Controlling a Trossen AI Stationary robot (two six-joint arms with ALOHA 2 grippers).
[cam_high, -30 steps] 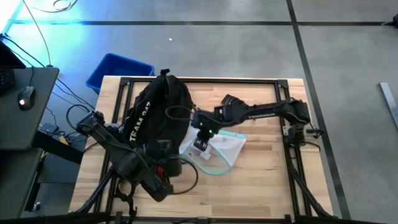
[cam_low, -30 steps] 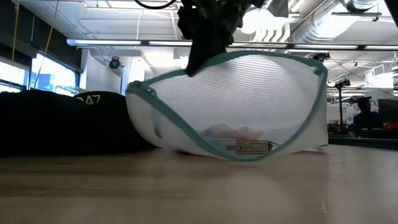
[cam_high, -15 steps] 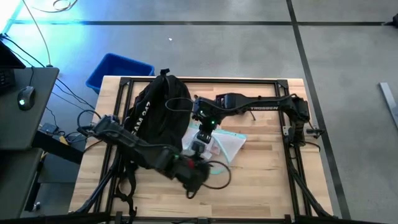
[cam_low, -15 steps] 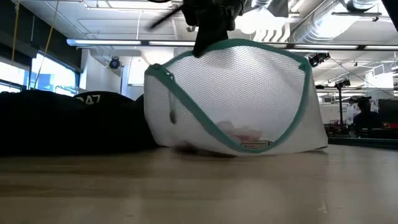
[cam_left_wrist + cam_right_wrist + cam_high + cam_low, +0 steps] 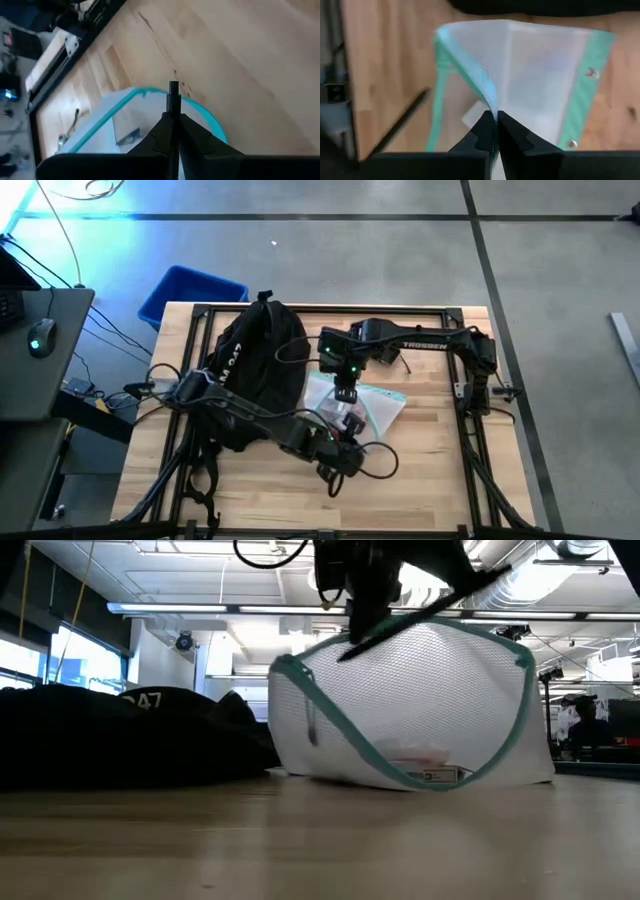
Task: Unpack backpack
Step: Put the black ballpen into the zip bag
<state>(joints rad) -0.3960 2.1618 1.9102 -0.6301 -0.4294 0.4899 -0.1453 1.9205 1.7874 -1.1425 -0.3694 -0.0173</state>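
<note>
White mesh pouch (image 5: 362, 406) with teal trim hangs pinched in the right gripper (image 5: 493, 131) above the wooden table (image 5: 440, 450). Left gripper (image 5: 173, 107) hovers beside it, fingers clenched on nothing. Backpack (image 5: 250, 355) lies at the table's left.

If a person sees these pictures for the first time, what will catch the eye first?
A white mesh pouch with teal edging stands puffed up on the middle of the wooden table, pinched at its top by the right gripper. A large black backpack lies just to its left. The left gripper, jaws shut, reaches in at the pouch's near side.
</note>
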